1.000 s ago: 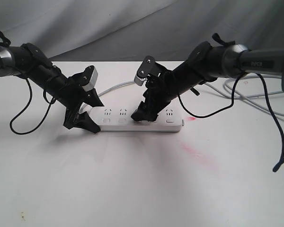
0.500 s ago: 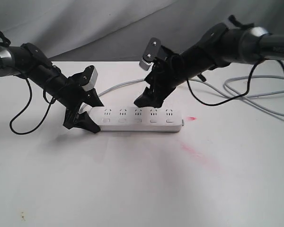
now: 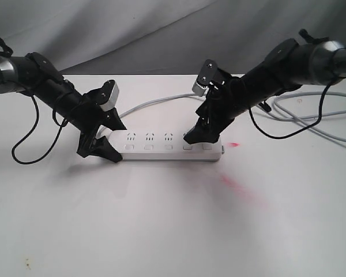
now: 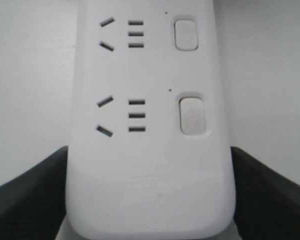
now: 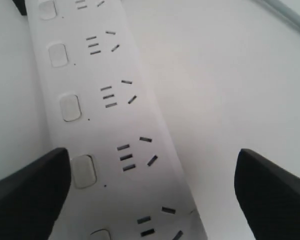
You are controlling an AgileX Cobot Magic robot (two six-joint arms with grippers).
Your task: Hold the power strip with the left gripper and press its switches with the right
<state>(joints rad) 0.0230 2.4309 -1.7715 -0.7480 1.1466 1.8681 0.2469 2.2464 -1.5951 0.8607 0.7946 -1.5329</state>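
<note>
Exterior view: my left gripper pinches the strip at its left end on the table. My right gripper hangs low over the fourth of the switches, and any contact is hidden behind it.

Left wrist view: my left fingers hug both sides of the rounded end.

Right wrist view: my right fingers are spread wide, one tip beside a button. I judge pressing is in hand; next, that tip needs to come squarely down onto the button. The strip's far end is cut off.
</note>
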